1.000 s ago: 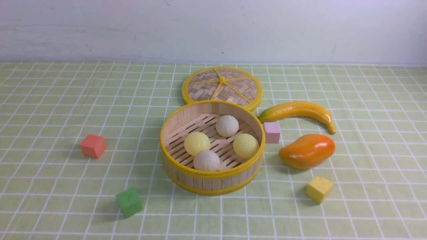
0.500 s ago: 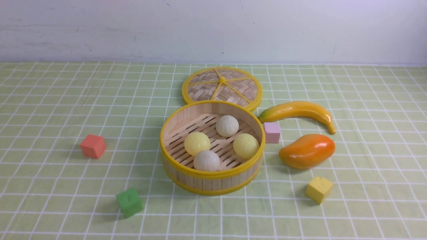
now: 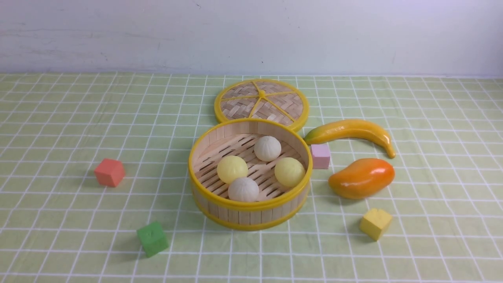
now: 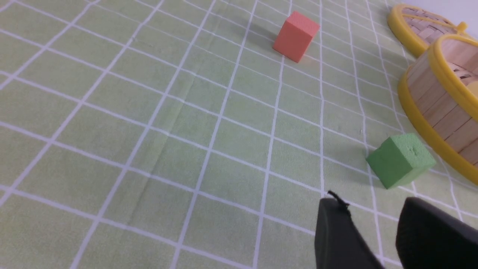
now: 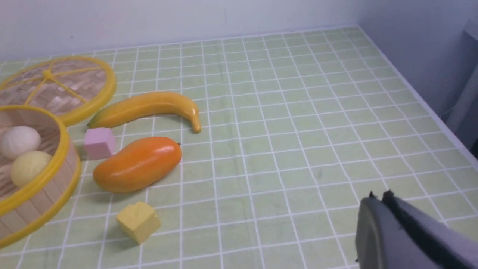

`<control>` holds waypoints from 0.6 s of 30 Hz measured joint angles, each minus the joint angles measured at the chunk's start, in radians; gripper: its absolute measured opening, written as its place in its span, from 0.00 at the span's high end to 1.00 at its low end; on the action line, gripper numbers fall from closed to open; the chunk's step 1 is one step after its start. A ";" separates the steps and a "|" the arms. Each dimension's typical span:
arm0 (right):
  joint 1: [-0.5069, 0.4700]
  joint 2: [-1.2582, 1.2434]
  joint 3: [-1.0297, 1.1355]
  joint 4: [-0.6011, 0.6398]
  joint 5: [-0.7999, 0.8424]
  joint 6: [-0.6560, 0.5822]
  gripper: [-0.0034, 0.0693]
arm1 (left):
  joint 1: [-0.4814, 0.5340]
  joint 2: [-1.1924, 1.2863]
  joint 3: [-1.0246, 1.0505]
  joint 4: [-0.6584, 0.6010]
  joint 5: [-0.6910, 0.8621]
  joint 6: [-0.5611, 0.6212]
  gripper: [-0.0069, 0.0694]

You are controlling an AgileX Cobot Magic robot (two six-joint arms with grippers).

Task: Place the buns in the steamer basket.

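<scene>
The steamer basket (image 3: 250,212) stands mid-table with several buns on its slatted floor: two pale yellow buns (image 3: 232,169) (image 3: 289,171) and two off-white pleated ones (image 3: 267,148) (image 3: 243,189). In the right wrist view two of the buns (image 5: 19,139) (image 5: 29,167) show inside the basket (image 5: 44,186). Neither arm appears in the front view. My left gripper (image 4: 373,203) hangs open over bare cloth with nothing between its fingers, near the basket's side (image 4: 440,112). My right gripper (image 5: 378,196) is shut and empty, far from the basket.
The woven lid (image 3: 261,103) lies behind the basket. A banana (image 3: 351,131), a mango (image 3: 361,177), a pink cube (image 3: 320,155) and a yellow cube (image 3: 375,223) lie right of it. A red cube (image 3: 109,171) and a green cube (image 3: 152,238) lie left. A wall (image 5: 418,48) borders the table's right edge.
</scene>
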 joint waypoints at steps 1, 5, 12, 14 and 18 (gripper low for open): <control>-0.007 -0.019 0.047 -0.001 -0.030 0.000 0.97 | 0.000 0.000 0.000 0.000 0.000 0.000 0.60; -0.019 -0.095 0.269 -0.001 -0.180 0.000 0.96 | 0.000 0.000 0.000 0.000 0.000 0.000 0.60; -0.023 -0.196 0.552 0.007 -0.388 0.000 0.96 | 0.000 0.000 0.000 0.000 0.000 0.000 0.60; -0.023 -0.228 0.628 0.008 -0.407 0.000 0.95 | 0.000 0.000 0.000 0.000 0.000 0.000 0.60; -0.023 -0.249 0.646 0.011 -0.418 0.008 0.95 | 0.000 0.000 0.000 0.000 -0.001 0.000 0.60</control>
